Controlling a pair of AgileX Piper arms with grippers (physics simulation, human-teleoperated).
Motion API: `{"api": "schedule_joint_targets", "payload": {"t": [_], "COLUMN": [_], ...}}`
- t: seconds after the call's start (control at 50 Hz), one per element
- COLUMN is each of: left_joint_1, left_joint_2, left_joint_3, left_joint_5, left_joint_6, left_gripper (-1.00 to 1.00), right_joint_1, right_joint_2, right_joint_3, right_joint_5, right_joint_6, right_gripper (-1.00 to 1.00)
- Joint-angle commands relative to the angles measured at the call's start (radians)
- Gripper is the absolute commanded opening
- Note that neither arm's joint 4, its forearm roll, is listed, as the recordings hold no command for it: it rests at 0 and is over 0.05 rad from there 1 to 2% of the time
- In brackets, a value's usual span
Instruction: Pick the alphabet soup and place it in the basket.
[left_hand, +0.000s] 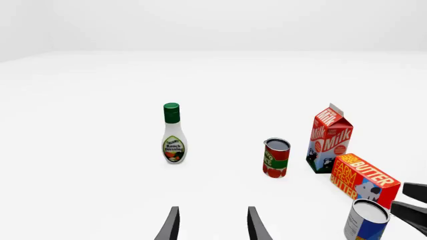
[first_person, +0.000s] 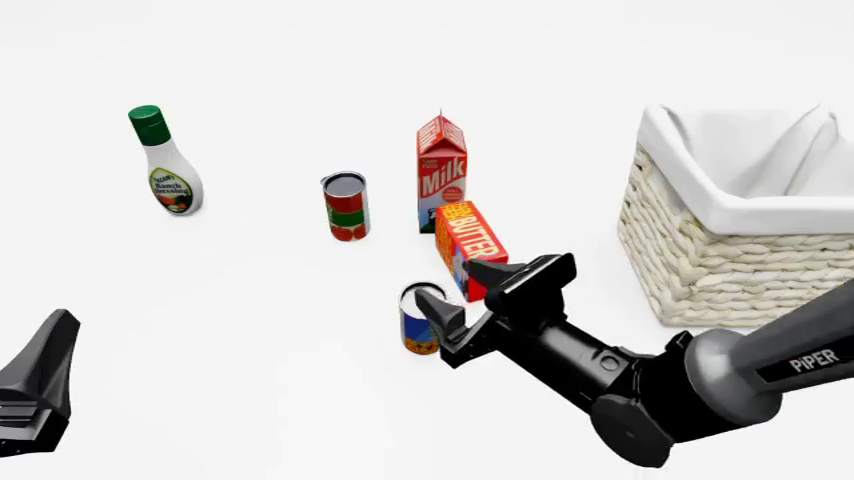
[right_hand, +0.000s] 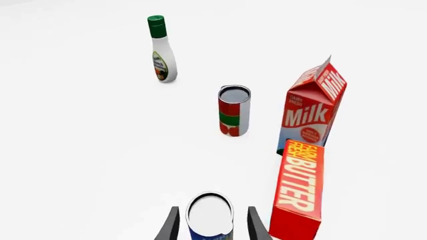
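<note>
The alphabet soup (first_person: 412, 330), a small can with a blue label and pale top, stands on the white table just in front of the butter box. In the right wrist view the can (right_hand: 209, 215) sits between my right gripper's two fingers. My right gripper (first_person: 454, 290) is open, with narrow gaps to the can on both sides. The can also shows in the left wrist view (left_hand: 365, 219), with the right fingers (left_hand: 412, 202) beside it. The wicker basket (first_person: 727, 255) with white lining stands at the right. My left gripper (left_hand: 213, 227) is open and empty, low at the front left (first_person: 34, 385).
A red butter box (first_person: 470, 245) lies right behind the soup can, with a milk carton (first_person: 442, 170) behind it. A red-and-green can (first_person: 344, 205) stands left of the milk. A ranch dressing bottle (first_person: 166, 165) stands at the far left.
</note>
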Motion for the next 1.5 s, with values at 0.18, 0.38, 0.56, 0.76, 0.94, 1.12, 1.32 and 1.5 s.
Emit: {"api": "schedule_joint_targets", "payload": {"t": [0.18, 0.38, 0.56, 0.76, 0.94, 1.12, 1.32, 1.5], "left_joint_1": [0.000, 0.000, 0.000, 0.000, 0.000, 0.000, 0.000, 0.000], "left_joint_2": [0.000, 0.000, 0.000, 0.000, 0.000, 0.000, 0.000, 0.000], "left_joint_3": [0.000, 0.000, 0.000, 0.000, 0.000, 0.000, 0.000, 0.000], "left_joint_5": [0.000, 0.000, 0.000, 0.000, 0.000, 0.000, 0.000, 0.000], "left_joint_6": [0.000, 0.000, 0.000, 0.000, 0.000, 0.000, 0.000, 0.000], "left_gripper": [1.00, 1.00, 1.00, 1.00, 1.00, 1.00, 1.00, 1.00], "right_joint_1": [0.004, 0.005, 0.005, 0.003, 0.008, 0.008, 0.009, 0.011], "right_joint_2": [0.091, 0.141, 0.178, 0.214, 0.233, 0.257, 0.282, 0.294], "right_joint_3": [-0.050, -0.076, -0.094, -0.110, -0.124, -0.136, -0.146, -0.150], "right_joint_5": [-0.011, -0.017, -0.023, -0.029, -0.027, -0.030, -0.036, -0.040], "right_joint_6": [0.008, 0.015, 0.020, 0.024, 0.023, 0.025, 0.028, 0.031], "right_gripper": [1.00, 1.00, 1.00, 1.00, 1.00, 1.00, 1.00, 1.00]}}
